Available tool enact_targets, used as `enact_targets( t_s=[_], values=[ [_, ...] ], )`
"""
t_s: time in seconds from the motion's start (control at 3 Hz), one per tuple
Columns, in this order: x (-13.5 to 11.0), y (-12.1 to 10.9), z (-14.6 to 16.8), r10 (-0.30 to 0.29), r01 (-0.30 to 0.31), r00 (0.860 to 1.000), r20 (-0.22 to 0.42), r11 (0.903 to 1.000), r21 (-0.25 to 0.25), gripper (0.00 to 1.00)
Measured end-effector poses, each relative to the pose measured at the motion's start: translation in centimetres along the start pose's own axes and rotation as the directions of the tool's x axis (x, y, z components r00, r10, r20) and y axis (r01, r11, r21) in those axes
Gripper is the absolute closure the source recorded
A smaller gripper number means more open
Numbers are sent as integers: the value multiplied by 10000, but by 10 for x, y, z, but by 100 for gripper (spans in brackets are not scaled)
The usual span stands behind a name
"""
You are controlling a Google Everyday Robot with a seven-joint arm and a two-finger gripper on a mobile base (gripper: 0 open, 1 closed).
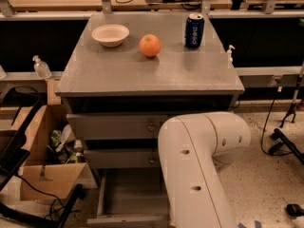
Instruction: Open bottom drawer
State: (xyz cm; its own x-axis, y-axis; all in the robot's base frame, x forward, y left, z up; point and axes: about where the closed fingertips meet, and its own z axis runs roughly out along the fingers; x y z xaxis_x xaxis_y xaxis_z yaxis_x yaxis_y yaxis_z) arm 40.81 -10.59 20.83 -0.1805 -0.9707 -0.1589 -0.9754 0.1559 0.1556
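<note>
The grey cabinet [152, 75] stands in the middle of the camera view. Its bottom drawer [130, 198] is pulled out toward me, and its grey inside shows as empty. Its front edge [126, 220] lies at the lower border of the view. The two drawers above it, the upper one [114, 126] and the middle one [118, 158], are shut, each with a small knob. My white arm [194, 165] fills the lower right and covers the right part of the drawers. My gripper is hidden behind the arm or below the view.
On the cabinet top stand a white bowl [110, 34], an orange [150, 45] and a blue can [194, 31]. An open cardboard box [45, 160] with clutter stands on the floor at the left. Cables and a stand foot [285, 144] lie at the right.
</note>
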Motion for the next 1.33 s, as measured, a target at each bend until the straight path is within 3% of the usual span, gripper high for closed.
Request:
enact_targets(
  t_s=[0.67,1.0,1.33],
  values=[
    [0,0,0,0,0,10000,0,10000,-1,100],
    [0,0,0,0,0,10000,0,10000,-1,84],
    [0,0,0,0,0,10000,0,10000,-1,61]
  ],
)
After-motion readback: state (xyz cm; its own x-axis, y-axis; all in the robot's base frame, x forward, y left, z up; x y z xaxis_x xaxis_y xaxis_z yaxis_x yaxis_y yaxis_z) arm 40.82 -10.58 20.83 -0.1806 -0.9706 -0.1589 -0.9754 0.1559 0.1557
